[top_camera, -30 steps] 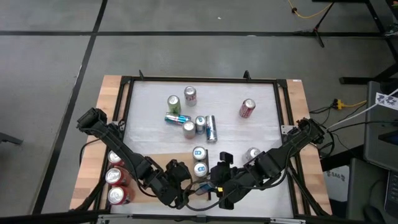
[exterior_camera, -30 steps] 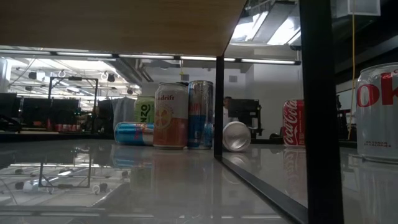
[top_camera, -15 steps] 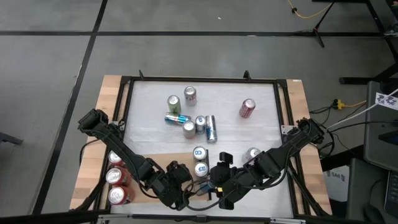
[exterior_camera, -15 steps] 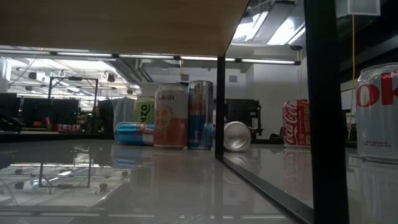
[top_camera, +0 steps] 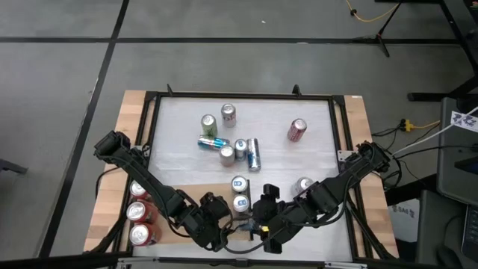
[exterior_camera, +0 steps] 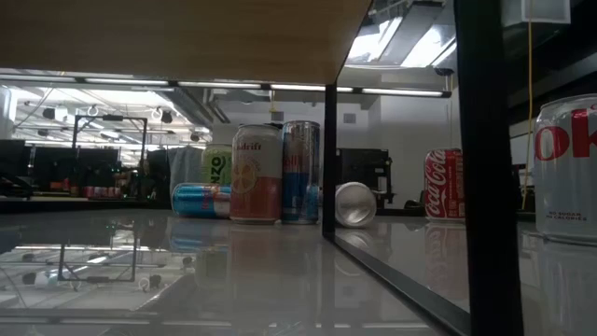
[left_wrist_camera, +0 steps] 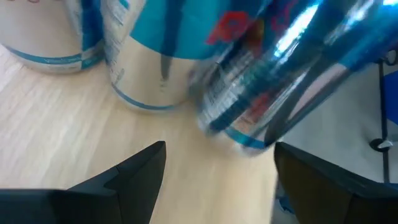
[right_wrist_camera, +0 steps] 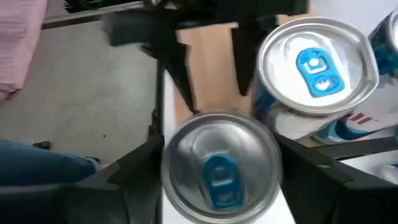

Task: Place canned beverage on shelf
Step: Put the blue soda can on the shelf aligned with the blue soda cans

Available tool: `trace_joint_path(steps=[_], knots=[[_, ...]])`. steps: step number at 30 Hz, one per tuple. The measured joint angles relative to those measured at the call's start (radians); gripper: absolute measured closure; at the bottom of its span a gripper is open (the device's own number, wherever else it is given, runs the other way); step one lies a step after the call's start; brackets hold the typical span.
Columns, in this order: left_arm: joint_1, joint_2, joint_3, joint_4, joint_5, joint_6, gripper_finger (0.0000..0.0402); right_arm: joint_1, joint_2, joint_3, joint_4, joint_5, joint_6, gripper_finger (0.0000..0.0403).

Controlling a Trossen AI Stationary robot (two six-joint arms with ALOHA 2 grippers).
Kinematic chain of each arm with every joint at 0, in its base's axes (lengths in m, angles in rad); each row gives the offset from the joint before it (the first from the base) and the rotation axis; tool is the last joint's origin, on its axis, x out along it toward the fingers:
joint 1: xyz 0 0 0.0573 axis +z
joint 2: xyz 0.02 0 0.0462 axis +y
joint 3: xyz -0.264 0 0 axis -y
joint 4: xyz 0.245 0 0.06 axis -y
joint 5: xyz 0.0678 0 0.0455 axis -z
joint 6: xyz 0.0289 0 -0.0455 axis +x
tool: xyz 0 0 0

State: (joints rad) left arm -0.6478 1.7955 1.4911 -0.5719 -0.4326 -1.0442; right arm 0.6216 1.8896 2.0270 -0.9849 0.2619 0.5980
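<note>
A blue and silver can (right_wrist_camera: 221, 168) with a blue tab sits between the fingers of my right gripper (right_wrist_camera: 221, 149), over the near right corner of the light-brown shelf (top_camera: 190, 193). In the left wrist view the can (left_wrist_camera: 267, 68) is blurred and tilted, its lower rim (left_wrist_camera: 245, 138) close above the shelf's edge. My left gripper (left_wrist_camera: 217, 168) stands open facing it, with only bare wood between its fingers. Two more blue-tabbed cans (top_camera: 238, 184) (top_camera: 240, 202) stand upright on the shelf beside it. My right gripper has one finger (right_wrist_camera: 140, 171) on either side of the can's upper wall, just under its top rim (right_wrist_camera: 168, 158), coming slanting down from the table's right. The can fills the gap, and I cannot tell whether the fingers touch it.
Several cans stand or lie on the white table (top_camera: 314, 149) farther back, among them a red one (top_camera: 297, 130) and one near the right arm (top_camera: 303, 185). Three red cans (top_camera: 137, 211) stand at the left side. A black frame (top_camera: 239, 96) rings the table.
</note>
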Motion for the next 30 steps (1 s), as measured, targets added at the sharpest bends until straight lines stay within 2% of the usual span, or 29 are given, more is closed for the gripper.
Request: trace_joint_path(steps=[6,19,30], knots=[[0.002,0.002,0.000,0.001,-0.001,0.000,0.0107,0.001,-0.002,0.000,-0.003,0.001,0.000,0.0100],[0.002,0.002,-0.001,0.004,0.003,0.000,0.0107,0.000,-0.002,0.000,-0.009,0.004,-0.001,0.0102],[0.002,0.001,-0.001,0.004,0.003,0.000,0.0107,0.000,-0.001,0.000,-0.045,-0.075,-0.005,0.0102]])
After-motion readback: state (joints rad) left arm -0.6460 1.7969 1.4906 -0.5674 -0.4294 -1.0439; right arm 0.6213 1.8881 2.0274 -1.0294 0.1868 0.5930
